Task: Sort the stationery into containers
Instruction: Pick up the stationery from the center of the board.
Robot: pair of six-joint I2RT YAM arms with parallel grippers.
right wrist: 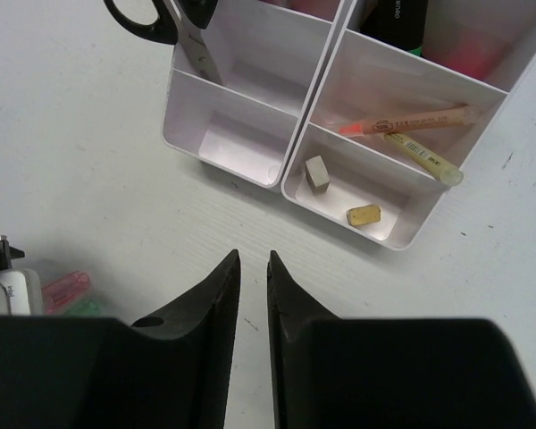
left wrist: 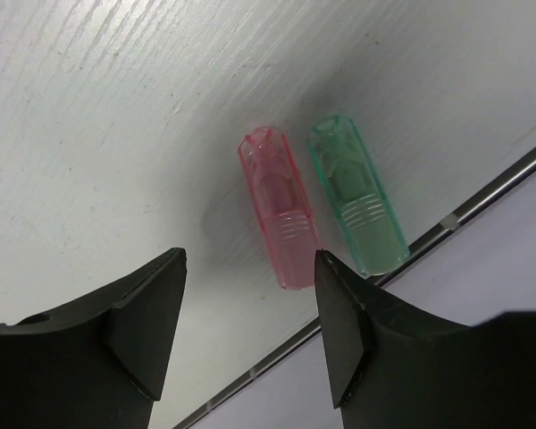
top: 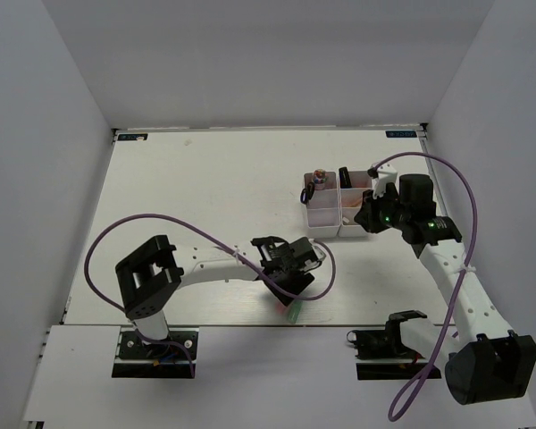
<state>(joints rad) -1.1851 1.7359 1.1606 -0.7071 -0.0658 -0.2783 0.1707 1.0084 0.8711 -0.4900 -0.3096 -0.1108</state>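
**Left jaws spread over the capsules at the table's near edge; right jaws nearly closed before the trays**

Nearest the left wrist camera, the left gripper [left wrist: 250, 268] stood with its two black fingers spread wide and nothing between them. It hung low over the pink capsule eraser [left wrist: 281, 219]. The green capsule eraser [left wrist: 357, 210] lay just beside the pink one, almost parallel and not touching it. Both rested on the table [top: 205, 188] close to its near edge, where a thin metal strip [left wrist: 482, 197] ran along the border.

The table top was white and matt, with fine streaks like brushed grain and a few small dark specks. Plain pale grey walls [top: 268, 63] enclosed it at the back and on both sides.

The right gripper [right wrist: 252, 259] held nothing. Its fingers were drawn almost together, leaving only a narrow slit, and it pointed at the bare table in front of the trays [right wrist: 214, 161].

The two trays stood joined side by side toward the far right of the table. The scissors [right wrist: 161, 22] leaned in the middle compartment of the left tray. In the right tray, a pink pen [right wrist: 402, 121] and a pale yellow stick [right wrist: 424, 159] lay in the middle compartment. A small grey piece [right wrist: 316, 172] and the yellow clip [right wrist: 364, 214] sat apart in the nearest compartment. A black highlighter [right wrist: 397, 22] stood in the farthest. The near compartment of the left tray showed only its pale lilac floor.
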